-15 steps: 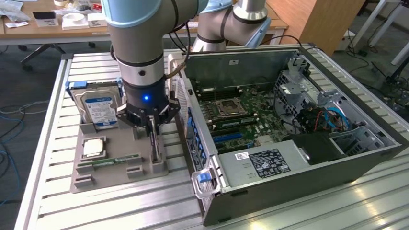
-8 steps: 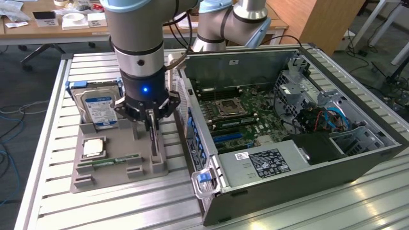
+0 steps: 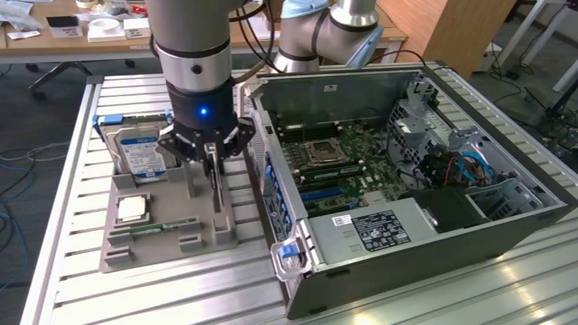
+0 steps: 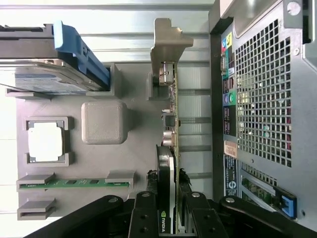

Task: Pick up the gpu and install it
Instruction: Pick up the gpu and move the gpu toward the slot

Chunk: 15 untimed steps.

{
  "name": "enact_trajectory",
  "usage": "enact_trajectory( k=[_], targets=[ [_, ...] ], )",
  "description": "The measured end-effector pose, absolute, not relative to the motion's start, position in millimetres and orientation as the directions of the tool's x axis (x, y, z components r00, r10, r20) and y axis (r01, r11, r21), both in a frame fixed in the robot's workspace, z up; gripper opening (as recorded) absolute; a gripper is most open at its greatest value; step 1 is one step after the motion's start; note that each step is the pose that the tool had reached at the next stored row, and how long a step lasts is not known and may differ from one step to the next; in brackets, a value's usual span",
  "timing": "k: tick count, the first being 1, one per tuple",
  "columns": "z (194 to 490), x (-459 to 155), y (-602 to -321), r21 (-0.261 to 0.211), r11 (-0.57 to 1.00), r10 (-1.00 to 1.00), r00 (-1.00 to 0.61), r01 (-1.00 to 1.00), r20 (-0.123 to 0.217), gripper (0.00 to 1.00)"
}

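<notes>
- The gripper (image 3: 213,159) hangs straight down over the grey tray (image 3: 172,247). Its two fingers are drawn in on either side of the graphics card (image 3: 216,193), pinching it across its thin faces.
- In the wrist view the card (image 4: 166,163) is seen edge-on, directly between the fingers of the gripper (image 4: 168,201), so nothing separates hand and part.
- The card's long axis runs along the tray, parallel to the rear panel of the computer case (image 4: 267,99). The silver bracket (image 4: 166,42) is at the end by the hard drive (image 4: 44,82), and the grip is at the opposite end, near the memory stick (image 4: 74,182).
- The card stands on its edge. Whether its lower edge rests in the tray's holder or sits just clear of it I cannot tell from this angle.
- The open case (image 3: 407,271) lies on its side just beside the tray, on the exterior view's right, with the motherboard (image 3: 343,169) facing up.
- The processor chip (image 3: 132,208) sits in its pocket, apart from the card.
- Writing: the card's top edge carries a green Nvidia mark (image 4: 162,224). The hard drive (image 3: 140,152) has a blue and white label, and the power supply has a white sticker (image 3: 375,230) — neither can be read.
</notes>
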<state>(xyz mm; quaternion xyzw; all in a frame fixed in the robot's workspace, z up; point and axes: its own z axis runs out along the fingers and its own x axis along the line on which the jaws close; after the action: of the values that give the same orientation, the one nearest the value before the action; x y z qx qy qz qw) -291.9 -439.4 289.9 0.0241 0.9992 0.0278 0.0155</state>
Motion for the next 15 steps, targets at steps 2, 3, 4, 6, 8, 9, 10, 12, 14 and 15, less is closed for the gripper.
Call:
enact_trajectory(
  k=[2,3,4,6,8,9,10,12,14,15],
  targets=[
    [295,-292,-439,0.057,0.997,0.048,-0.998,0.047,-0.03,0.27],
    [298,-292,-439,0.057,0.997,0.048,-0.998,0.047,-0.03,0.27],
    [301,-292,-439,0.057,0.997,0.048,-0.998,0.047,-0.03,0.27],
    [308,-292,-439,0.058,0.997,0.048,-0.998,0.047,-0.03,0.27],
    [316,-292,-439,0.058,0.997,0.048,-0.998,0.047,-0.029,0.27],
    [321,-292,-439,0.058,0.997,0.048,-0.998,0.047,-0.029,0.27],
    [325,-292,-439,0.058,0.997,0.048,-0.998,0.047,-0.03,0.27],
    [334,-292,-439,0.058,0.997,0.048,-0.998,0.047,-0.03,0.27],
    [343,-292,-439,0.058,0.997,0.048,-0.998,0.047,-0.03,0.27],
    [348,-292,-439,0.058,0.997,0.048,-0.998,0.047,-0.03,0.27]
  ],
)
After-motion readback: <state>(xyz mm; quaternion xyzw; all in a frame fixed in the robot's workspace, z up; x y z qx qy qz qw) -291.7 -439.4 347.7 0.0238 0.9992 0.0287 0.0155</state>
